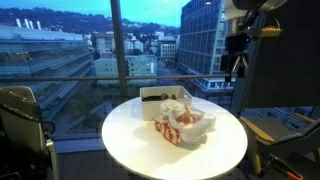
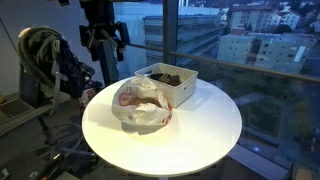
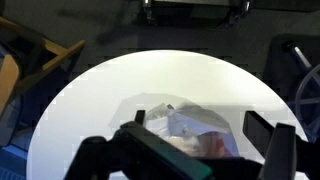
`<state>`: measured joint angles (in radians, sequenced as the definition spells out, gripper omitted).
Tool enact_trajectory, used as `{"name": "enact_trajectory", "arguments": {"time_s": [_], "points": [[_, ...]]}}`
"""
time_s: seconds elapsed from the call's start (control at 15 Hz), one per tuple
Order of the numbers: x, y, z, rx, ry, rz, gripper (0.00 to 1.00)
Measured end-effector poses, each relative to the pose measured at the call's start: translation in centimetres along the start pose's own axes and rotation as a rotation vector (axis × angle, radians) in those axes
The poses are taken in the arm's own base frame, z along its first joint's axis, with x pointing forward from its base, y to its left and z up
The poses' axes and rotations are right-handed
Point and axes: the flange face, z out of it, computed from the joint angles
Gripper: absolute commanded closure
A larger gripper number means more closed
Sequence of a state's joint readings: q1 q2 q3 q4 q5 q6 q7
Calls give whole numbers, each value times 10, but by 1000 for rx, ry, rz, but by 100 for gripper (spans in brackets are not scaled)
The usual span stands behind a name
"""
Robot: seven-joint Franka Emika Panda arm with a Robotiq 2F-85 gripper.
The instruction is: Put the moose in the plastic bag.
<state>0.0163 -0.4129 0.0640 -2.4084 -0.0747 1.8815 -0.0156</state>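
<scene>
A crumpled clear plastic bag [image 1: 182,124] with red and white patches lies in the middle of the round white table [image 1: 130,145]. It also shows in the other exterior view [image 2: 140,103] and in the wrist view [image 3: 195,128]. A white open box [image 2: 178,88] stands behind the bag with a dark brown thing [image 2: 165,76] inside; I cannot tell whether that is the moose. My gripper [image 1: 234,66] hangs high above the table's edge, seen in both exterior views [image 2: 104,42]. In the wrist view its fingers [image 3: 200,140] stand wide apart and empty, above the bag.
The box also shows in an exterior view [image 1: 165,95]. A chair draped with clothes [image 2: 45,60] stands beside the table. Glass windows [image 1: 100,40] close the far side. A chair frame [image 1: 285,135] is at the table's side.
</scene>
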Motion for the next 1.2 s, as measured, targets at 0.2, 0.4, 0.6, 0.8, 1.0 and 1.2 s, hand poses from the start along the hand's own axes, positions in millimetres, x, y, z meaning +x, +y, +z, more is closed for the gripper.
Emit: {"name": "enact_trajectory", "arguments": {"time_s": [0.2, 0.4, 0.6, 0.8, 1.0, 1.2], "points": [[1, 0, -5, 0, 11, 1, 0], [1, 0, -6, -1, 13, 1, 0], [1, 0, -6, -1, 13, 1, 0], [1, 0, -5, 0, 11, 1, 0], [6, -8, 0, 14, 6, -27, 0], [36, -28, 9, 55, 17, -78, 0]]}}
